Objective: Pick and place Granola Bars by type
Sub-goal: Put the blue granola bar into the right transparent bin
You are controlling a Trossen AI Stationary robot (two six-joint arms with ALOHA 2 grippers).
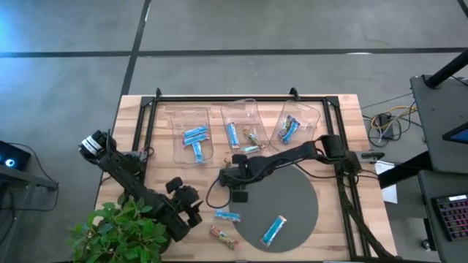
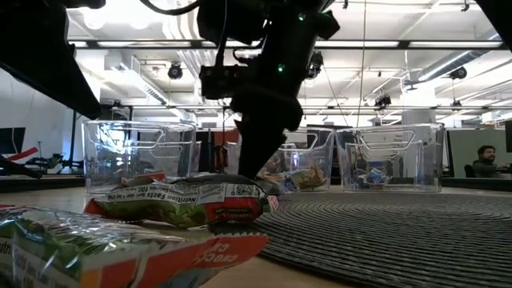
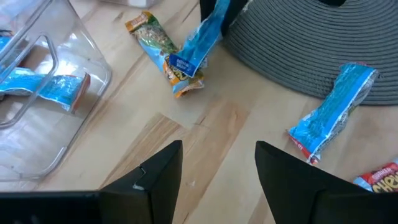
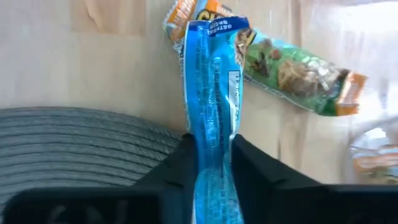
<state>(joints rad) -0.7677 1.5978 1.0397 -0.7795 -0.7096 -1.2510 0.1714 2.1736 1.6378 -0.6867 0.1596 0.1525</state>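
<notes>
My right gripper (image 4: 210, 163) is over the table's middle, at the grey mat's far left edge, shut on a bright blue bar (image 4: 214, 87). In the left wrist view that blue bar (image 3: 202, 37) hangs over a green-and-orange bar (image 3: 152, 37) lying flat on the wood. My left gripper (image 3: 217, 168) is open above bare wood toward the near left, touching nothing. Another blue bar (image 1: 227, 215) lies by the mat's edge. A third blue bar (image 1: 274, 229) lies on the mat, and a red-tan bar (image 1: 223, 235) lies near the front edge. My right gripper pinches the blue bar between its two fingers, part way along its length (image 4: 211, 146), with the fingers across the bar. The bar hangs tilted below the gripper. Its lower end (image 3: 183, 67) is at the green-and-orange bar's orange end (image 4: 180, 15); whether they touch I cannot tell.
Three clear bins stand along the far side: the left bin (image 1: 183, 117) and right bin (image 1: 307, 113) hold blue bars, and the middle bin (image 1: 241, 109) holds two blue bars and a tan bar. The round grey mat (image 1: 292, 190) fills the near right. A plant (image 1: 121, 230) stands at the near left corner.
</notes>
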